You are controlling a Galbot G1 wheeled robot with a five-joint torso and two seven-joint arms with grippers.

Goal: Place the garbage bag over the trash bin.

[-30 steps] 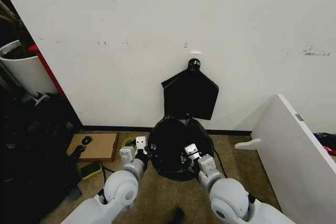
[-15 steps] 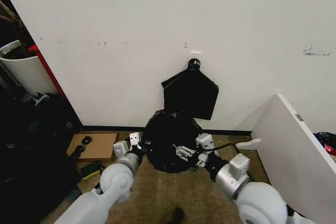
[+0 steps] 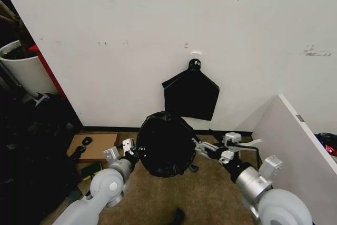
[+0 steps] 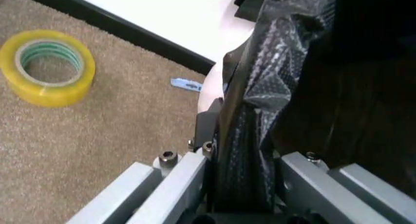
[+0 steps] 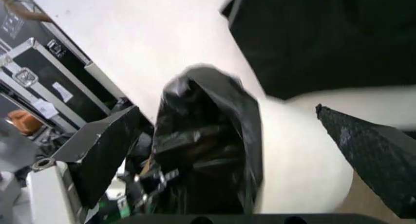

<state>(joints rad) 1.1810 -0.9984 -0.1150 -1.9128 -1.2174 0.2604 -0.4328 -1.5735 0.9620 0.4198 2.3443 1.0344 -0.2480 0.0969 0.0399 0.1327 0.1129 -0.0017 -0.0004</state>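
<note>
One garbage bag [image 3: 166, 143] billows over the single trash bin [image 5: 302, 170] on the carpet by the wall, below one flat black bag [image 3: 190, 96] hanging there. The left pincer [image 3: 128, 151] is clamped on the bag's left edge, film pinched between its fingers. The right pincer [image 3: 202, 148], just right of the bag, has its fingers spread with nothing held; one tape roll [image 4: 47, 68] lies near the left one.

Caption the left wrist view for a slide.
Left end effector clamped on a fold of the black garbage bag, above brown carpet with a roll of yellow tape.
</note>
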